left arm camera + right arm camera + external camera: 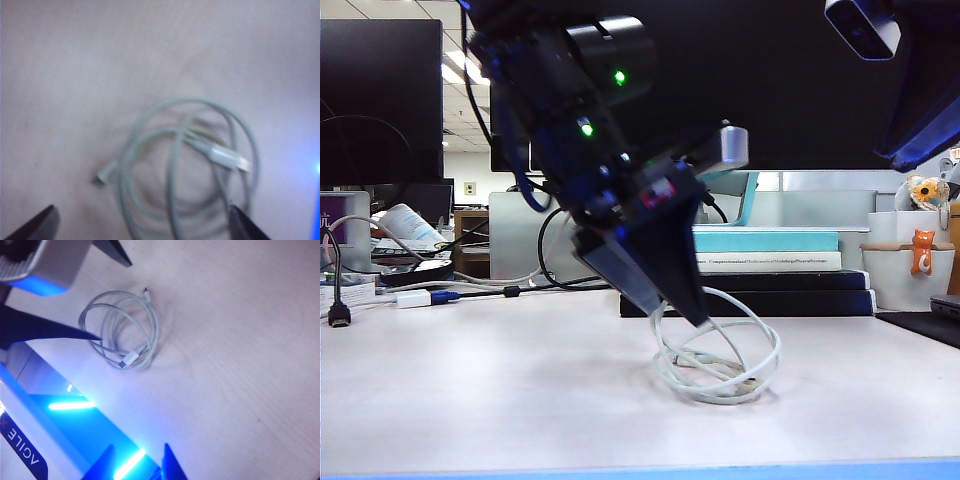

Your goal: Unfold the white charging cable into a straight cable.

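Observation:
The white charging cable (718, 362) lies coiled in loose loops on the pale table, in front of a stack of books. My left gripper (696, 312) points down onto the coil's near-left side. In the left wrist view its two dark fingertips (37, 224) stand far apart, open, with the cable (190, 165) spread between and beyond them. A slim connector (102, 177) sticks out of the coil, and a larger white plug (227, 157) lies across the loops. My right gripper (139, 462) hangs high over the table, open with a narrow empty gap, well away from the cable (120, 330).
Stacked books (770, 270) lie right behind the coil. A white pot (910, 270) with a small orange cat figure stands at the right. At the left are a white adapter with a blue plug (415, 298), dark cables (338, 315) and a monitor (380, 100). The table's front edge (640, 470) is near.

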You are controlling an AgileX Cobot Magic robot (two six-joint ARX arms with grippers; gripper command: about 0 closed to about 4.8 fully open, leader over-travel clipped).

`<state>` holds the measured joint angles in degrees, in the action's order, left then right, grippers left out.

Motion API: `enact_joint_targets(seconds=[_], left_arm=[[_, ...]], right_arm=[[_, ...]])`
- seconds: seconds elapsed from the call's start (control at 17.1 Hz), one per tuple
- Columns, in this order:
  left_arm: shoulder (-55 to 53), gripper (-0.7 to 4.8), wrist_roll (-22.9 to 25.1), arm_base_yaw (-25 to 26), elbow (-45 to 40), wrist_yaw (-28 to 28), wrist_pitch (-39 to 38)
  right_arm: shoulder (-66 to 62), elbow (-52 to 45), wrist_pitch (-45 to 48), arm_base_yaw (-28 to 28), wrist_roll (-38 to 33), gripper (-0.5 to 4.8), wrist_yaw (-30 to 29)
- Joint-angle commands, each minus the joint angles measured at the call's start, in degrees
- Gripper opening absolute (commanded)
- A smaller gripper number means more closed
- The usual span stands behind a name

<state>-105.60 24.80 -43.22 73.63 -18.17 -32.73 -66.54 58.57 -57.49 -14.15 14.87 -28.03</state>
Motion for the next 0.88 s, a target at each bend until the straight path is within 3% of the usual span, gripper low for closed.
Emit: enact_joint_targets(seconds=[0.06,0.41,0.47,0.53,0.58,0.64,0.76,0.88], left_arm=[[-2.4,-0.06,0.3,0.0,0.1,0.4,2.2],[5.3,-0.05,4.1,0.3,0.2,7.6,1.5],[13.0,-0.05,5.3,0.6,0.2,7.5,1.3],[23.0,-0.05,5.5,0.9,0.2,1.6,-0.5],[30.4,-0.05,8.5,1.0,0.2,-2.6,-5.2],[34.9,-0.05,12.9,1.0,0.1,-11.4,-12.2],[35.7,-0.05,13.9,1.0,0.1,-15.7,-12.7],[36.4,-0.05,15.4,0.9,0.1,-17.5,-12.5]], right_arm=[[0.2,0.0,1.1,-0.1,0.2,1.22,-1.2],[0.3,0.0,2.9,-0.1,0.3,1.22,-12.9],[1.1,0.0,3.8,-0.1,0.3,1.22,-17.4],[3.0,0.1,8.1,-0.1,-0.1,1.22,-28.1],[3.7,0.1,9.6,0.0,-0.3,1.22,-35.3],[3.8,0.2,11.0,-0.1,-0.3,1.22,-39.7],[3.8,0.2,12.4,0.0,-0.3,1.22,-45.3],[3.8,0.1,12.2,0.0,-0.3,1.22,-45.9]])
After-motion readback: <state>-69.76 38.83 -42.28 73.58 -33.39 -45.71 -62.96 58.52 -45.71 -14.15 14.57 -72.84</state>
